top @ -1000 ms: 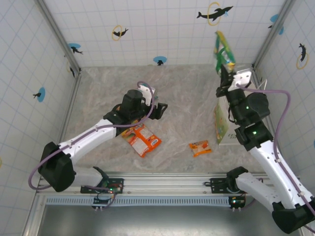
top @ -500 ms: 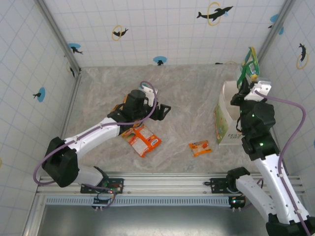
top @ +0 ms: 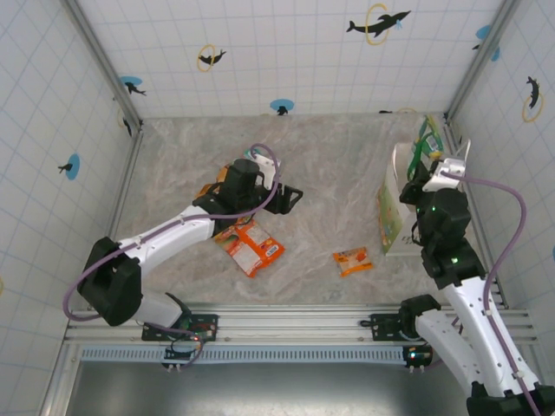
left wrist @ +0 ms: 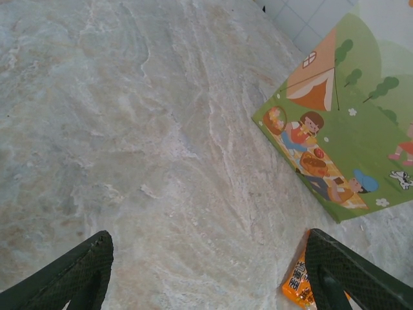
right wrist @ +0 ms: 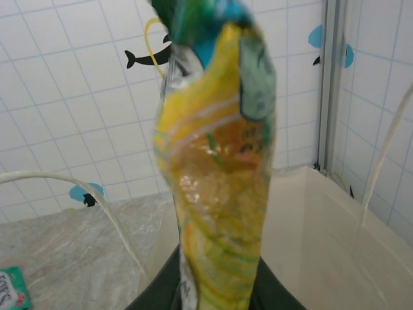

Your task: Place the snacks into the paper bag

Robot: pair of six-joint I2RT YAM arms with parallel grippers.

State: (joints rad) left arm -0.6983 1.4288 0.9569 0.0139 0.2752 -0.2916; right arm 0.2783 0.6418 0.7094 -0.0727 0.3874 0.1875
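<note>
Packet (right wrist: 216, 187) of yellow foil streaked green is clamped upright in the right gripper (right wrist: 213, 294) above the open mouth of the paper bag (top: 389, 217), stood at the right of the table (top: 329, 165); the bag's bottom is hidden. Its picnic print (left wrist: 322, 161) is shown by the left wrist view, where the left gripper (left wrist: 206, 265) is spread wide, holding nothing. Orange packets (top: 250, 245) are seen lying left of the bag.

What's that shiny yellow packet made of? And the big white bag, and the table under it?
The yellow packet looks like thin plastic or foil film, glossy; it crinkles and catches light. The paper bag: matte cream paper, probably, with flat stiff walls. The table: stone-patterned, maybe only printed.
</note>
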